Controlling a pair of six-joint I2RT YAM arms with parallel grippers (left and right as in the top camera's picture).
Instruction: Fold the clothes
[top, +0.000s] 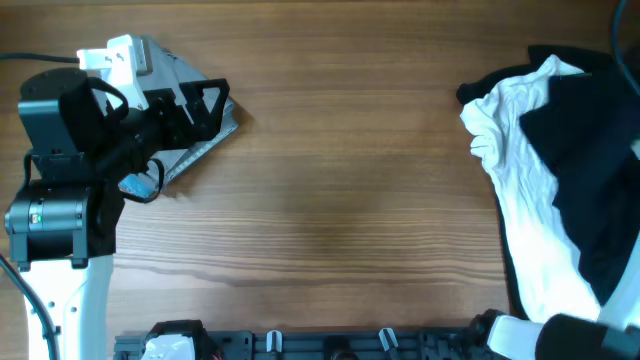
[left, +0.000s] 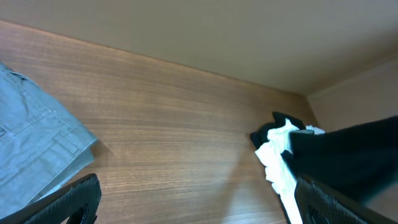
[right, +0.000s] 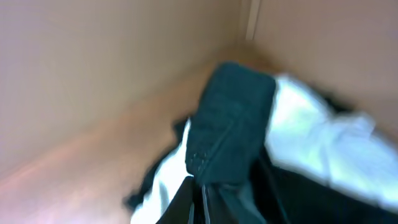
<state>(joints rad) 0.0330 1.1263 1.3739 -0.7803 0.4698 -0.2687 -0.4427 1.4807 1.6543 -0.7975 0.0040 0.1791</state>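
Draping from right gripper, black T-shirt lies over white T-shirt.

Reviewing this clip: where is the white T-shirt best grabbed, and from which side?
Probably grip the white T-shirt by its bunched edge facing the table centre, coming from that side: it lies exposed on wood, while the black T-shirt overlaps the far part.

The wooden table has a brown grain running left to right, and its wide middle is bare board. At the far left lie folded grey trousers, flat on the wood. Along the right edge sits a crumpled heap: a white T-shirt spread from far to near, with a black T-shirt bunched over and beside it.
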